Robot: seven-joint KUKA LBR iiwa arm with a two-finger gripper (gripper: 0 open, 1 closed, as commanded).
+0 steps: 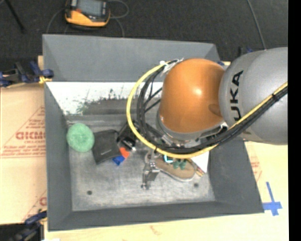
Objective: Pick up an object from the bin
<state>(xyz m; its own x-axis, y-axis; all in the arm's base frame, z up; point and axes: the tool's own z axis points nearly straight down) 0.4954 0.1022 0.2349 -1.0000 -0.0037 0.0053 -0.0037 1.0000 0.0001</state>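
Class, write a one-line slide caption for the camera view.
Gripper low in grey bin beside a flat brown object; green ball at left.

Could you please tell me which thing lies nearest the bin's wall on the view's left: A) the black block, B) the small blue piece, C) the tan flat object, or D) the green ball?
D: the green ball sits closest to the bin's left wall, with the black block just right of it, the small blue piece beyond that, and the tan flat object farthest right.
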